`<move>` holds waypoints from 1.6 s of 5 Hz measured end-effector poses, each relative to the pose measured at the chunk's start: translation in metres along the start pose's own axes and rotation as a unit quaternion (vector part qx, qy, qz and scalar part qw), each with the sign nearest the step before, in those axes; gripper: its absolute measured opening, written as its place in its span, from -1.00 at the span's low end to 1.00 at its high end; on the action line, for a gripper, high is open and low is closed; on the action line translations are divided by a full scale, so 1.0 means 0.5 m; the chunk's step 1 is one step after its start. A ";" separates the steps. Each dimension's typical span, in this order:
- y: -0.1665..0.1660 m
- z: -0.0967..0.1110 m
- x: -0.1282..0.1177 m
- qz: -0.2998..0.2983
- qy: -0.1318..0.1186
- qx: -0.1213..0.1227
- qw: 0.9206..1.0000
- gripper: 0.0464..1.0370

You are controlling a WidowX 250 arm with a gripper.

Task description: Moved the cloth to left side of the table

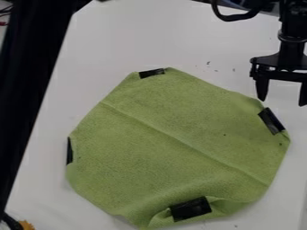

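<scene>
My gripper [282, 101] hangs at the upper right, its two fingers apart with nothing between them. Below and to its left, the green cloth [162, 148] lies spread on the white table [144, 36], covering much of the middle and lower part of the view. Black patches mark its edges: one at the top, one at the left, one at the right close to the gripper, and one near the bottom, where the cloth is rumpled. A crease runs diagonally across it.
A thick black post [30, 90] slants down the left side of the view. At the lower left corner is a small orange thing [26, 225] beside a black cable. Another black cable [234, 18] loops at the top right near the arm.
</scene>
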State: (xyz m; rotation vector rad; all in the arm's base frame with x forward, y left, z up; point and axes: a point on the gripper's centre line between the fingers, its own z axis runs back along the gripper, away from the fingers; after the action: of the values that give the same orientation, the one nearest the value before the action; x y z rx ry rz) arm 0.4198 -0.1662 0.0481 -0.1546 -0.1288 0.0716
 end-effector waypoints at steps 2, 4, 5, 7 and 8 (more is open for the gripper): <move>0.032 -0.057 -0.049 -0.005 0.030 0.015 0.999 0.92; 0.056 0.034 -0.055 -0.016 -0.007 -0.007 1.000 0.92; 0.038 0.094 -0.048 -0.005 -0.045 -0.011 0.999 0.92; 0.209 0.084 -0.114 0.050 -0.057 0.038 0.996 0.92; 0.292 0.058 -0.136 0.056 -0.047 0.041 0.996 0.92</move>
State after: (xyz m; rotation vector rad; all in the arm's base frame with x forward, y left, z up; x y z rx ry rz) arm 0.3397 -0.0237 0.0454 -0.0766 -0.2101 0.1965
